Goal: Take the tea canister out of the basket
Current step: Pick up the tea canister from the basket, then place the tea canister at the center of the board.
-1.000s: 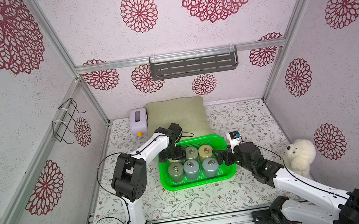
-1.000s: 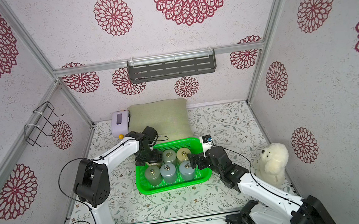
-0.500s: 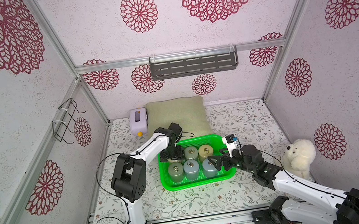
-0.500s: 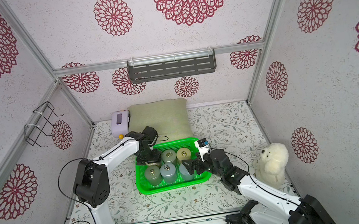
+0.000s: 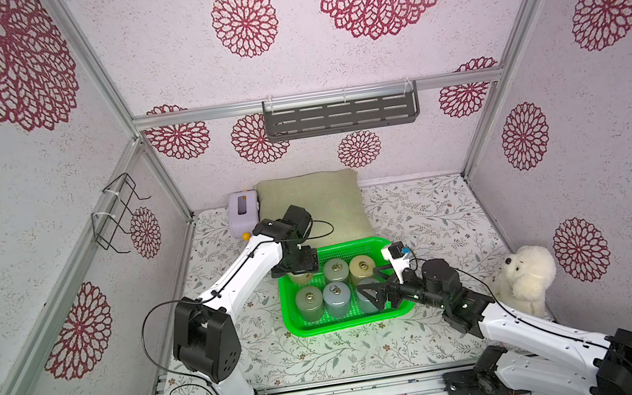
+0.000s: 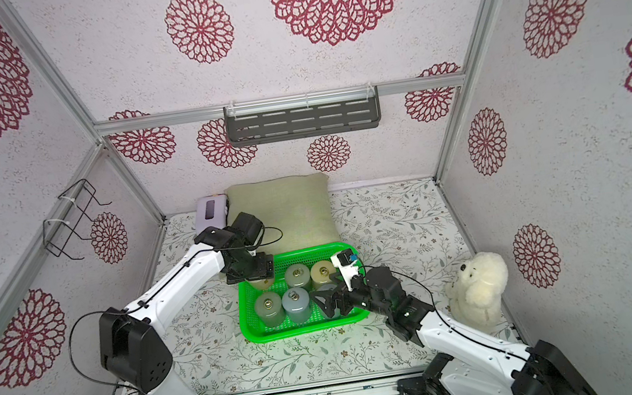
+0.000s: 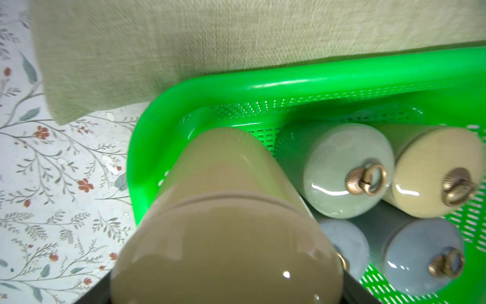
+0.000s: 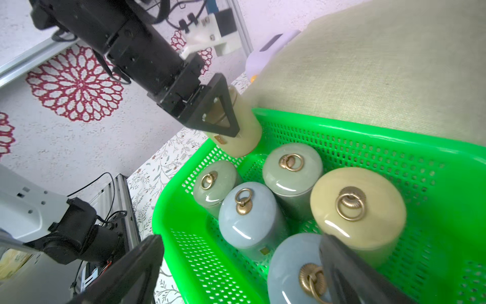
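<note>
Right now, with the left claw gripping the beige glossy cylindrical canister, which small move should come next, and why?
Probably a short lift. The left claw is shut on the beige glossy cylindrical canister, which is tilted, its base seemingly near rim height over a corner of the bright green perforated plastic basket. Moving sideways might catch the rim.

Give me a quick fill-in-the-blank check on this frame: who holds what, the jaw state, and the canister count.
1. The tan canister is clamped by the ____ gripper.
2. The right gripper hovers over the basket with its jaws ____.
3. Apart from the tan one, ____ canisters stand in the basket.

Missing words: left; open; five.
</note>
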Robot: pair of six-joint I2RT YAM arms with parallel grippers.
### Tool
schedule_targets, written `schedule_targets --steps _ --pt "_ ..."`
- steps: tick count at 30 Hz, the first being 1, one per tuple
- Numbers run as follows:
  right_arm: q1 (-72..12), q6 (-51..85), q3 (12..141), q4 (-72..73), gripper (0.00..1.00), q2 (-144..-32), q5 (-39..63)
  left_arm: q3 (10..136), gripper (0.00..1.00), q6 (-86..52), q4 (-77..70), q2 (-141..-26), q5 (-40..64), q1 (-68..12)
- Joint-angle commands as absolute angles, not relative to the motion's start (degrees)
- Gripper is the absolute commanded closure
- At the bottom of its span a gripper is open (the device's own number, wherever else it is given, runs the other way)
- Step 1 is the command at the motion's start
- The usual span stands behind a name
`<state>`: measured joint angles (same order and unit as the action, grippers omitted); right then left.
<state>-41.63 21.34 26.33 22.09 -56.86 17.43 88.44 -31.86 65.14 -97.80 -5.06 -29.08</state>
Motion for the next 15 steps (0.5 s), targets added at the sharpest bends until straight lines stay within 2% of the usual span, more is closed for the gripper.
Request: schedule_targets --steps 1,7,15 --pt "-43.42 19.13 26.70 25.12 0.01 -56.76 18.89 91.49 0.25 -33.19 66.12 -92.16 -8.51 -28.82" --pt "-46.08 18.13 27.06 25.37 0.01 -57.55 17.98 90.34 0.25 -34.38 68.37 -86.13 -13.09 -27.02" --pt "-48.62 17.34 27.16 25.57 0.01 -58.01 14.73 81.59 0.25 -35.40 66.37 -79.63 -12.66 -19.24"
